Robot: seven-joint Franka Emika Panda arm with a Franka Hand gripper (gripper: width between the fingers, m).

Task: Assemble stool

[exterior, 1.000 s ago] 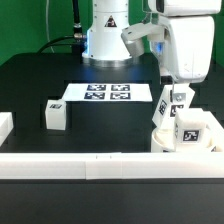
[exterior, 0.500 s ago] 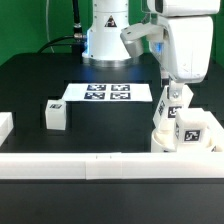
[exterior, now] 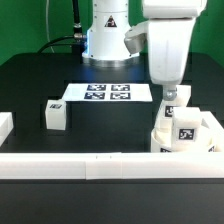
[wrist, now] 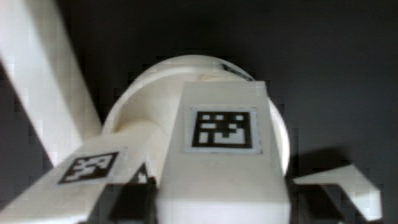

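Since half a second ago the wrist has turned in place, its broad white housing still hanging squarely over the cluster of parts, and the jaws, apart a second ago, have come together. The gripper (exterior: pixel 170 97) is clamped on a stool leg (exterior: pixel 164 116) that stands roughly upright in the round white seat. The seat (exterior: pixel 196 136) sits on the exterior view's right, just behind the long white border rail (exterior: pixel 90 165). In the wrist view the held leg (wrist: pixel 222 135) fills the middle of the picture with its black-and-white tag facing the camera. Grey edges, probably the fingers, show at either side of its near end. A rounded white form lies behind its far end: the seat. A white rail (wrist: pixel 39 70) runs slantwise past it, and a second tag (wrist: pixel 89 168) shows low beside the leg on a part too blurred to name. A second leg (exterior: pixel 55 114) lies alone, well apart, on the exterior view's left. The marker board (exterior: pixel 105 93) lies flat near the middle of the table, in front of the robot's base (exterior: pixel 105 38).
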